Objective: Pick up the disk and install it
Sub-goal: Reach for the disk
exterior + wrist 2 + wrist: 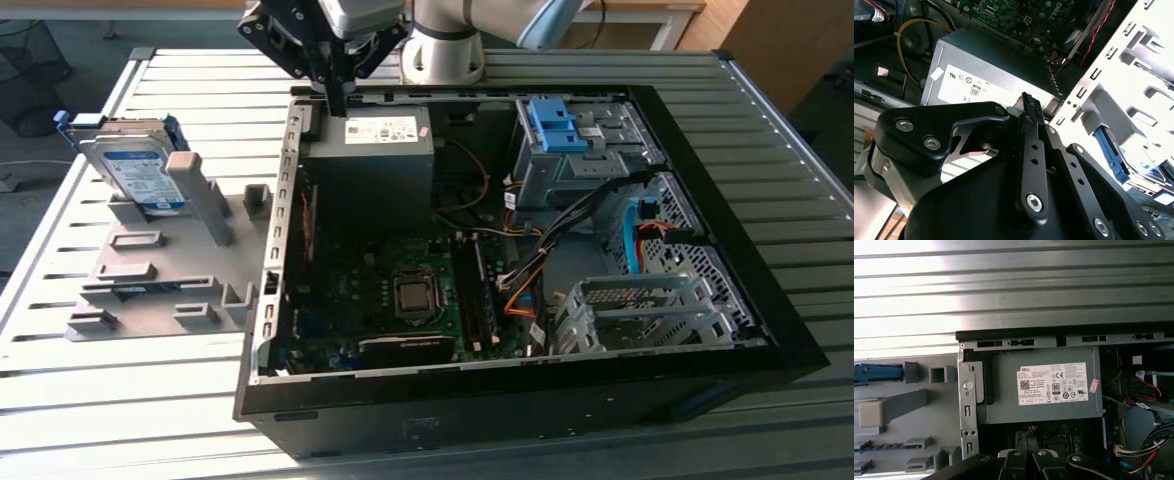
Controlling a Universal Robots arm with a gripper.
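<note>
The disk [138,172], a silver drive with a blue-and-white label and blue frame, leans upright in the grey fixture [160,270] on the exterior view's left, outside the computer case. Its blue frame edge [876,373] also appears in the first wrist view. My gripper [335,98] hangs over the case's back left corner, above the grey power supply [374,160], well to the right of the disk. Its black fingers [1026,107] are pressed together with nothing between them. In the first wrist view the gripper [1029,458] sits above the power supply [1049,385].
The open black computer case [747,300] lies on a slatted metal table [134,410]. Inside are a motherboard [400,290], cable bundles [574,220], a blue clip on a grey cage [561,130] and a perforated metal drive cage [641,310].
</note>
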